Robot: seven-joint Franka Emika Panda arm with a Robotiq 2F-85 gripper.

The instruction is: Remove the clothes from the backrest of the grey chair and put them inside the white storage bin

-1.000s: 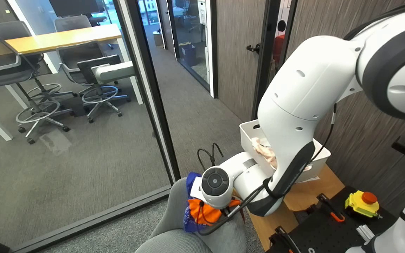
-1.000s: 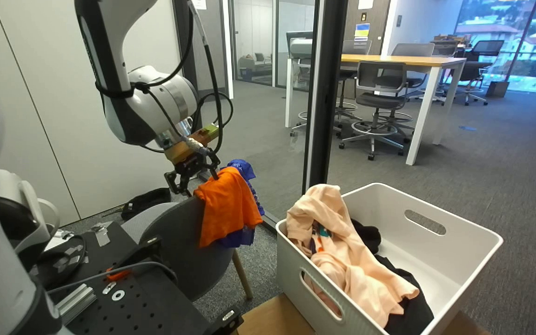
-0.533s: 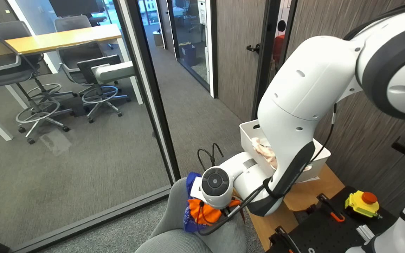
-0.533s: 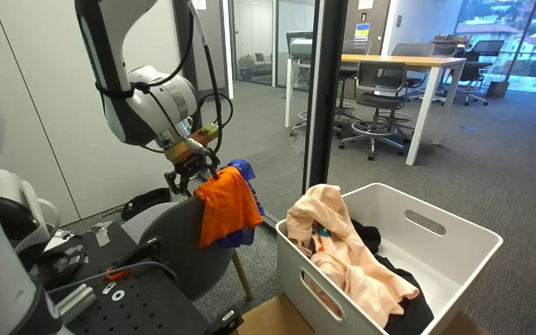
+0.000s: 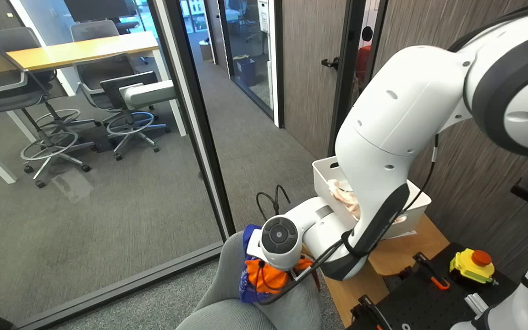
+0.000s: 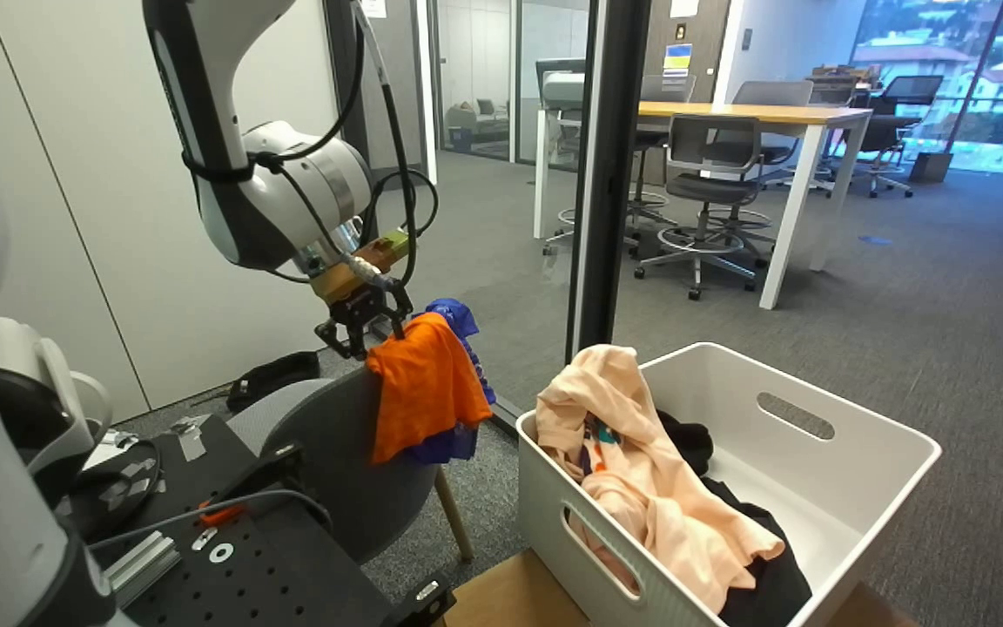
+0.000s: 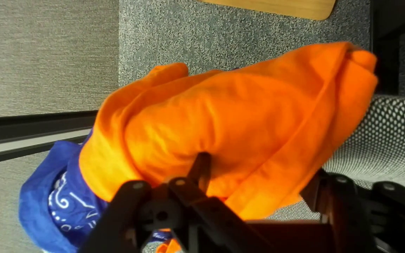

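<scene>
The fingers [image 7: 201,172], still apart, are drawing closer over the orange cloth [image 7: 244,112], so its grasp is probably starting.

Operator: State the posture.

Technician: In an exterior view, the arm [image 5: 381,126] is bent at its joints and runs from 2 o'clock to the wrist [image 5: 312,222] at 6 o'clock. The round dark button panel [image 5: 279,235] on the wrist faces the camera. The base [image 5: 523,301] stands at 4 o'clock.

Operator: Next section?

Technician: In an exterior view, the forearm [image 6: 219,87] slopes downward at 10 o'clock. The claw [image 6: 376,344] hangs close to 9 o'clock, directed downward.

Operator: Grip setting?

Technician: Parted. In the wrist view, the fingers [image 7: 199,171] lie along the arc between 4 o'clock and 7 o'clock. The tips stand well apart, at 4 o'clock and 6 o'clock.
</scene>
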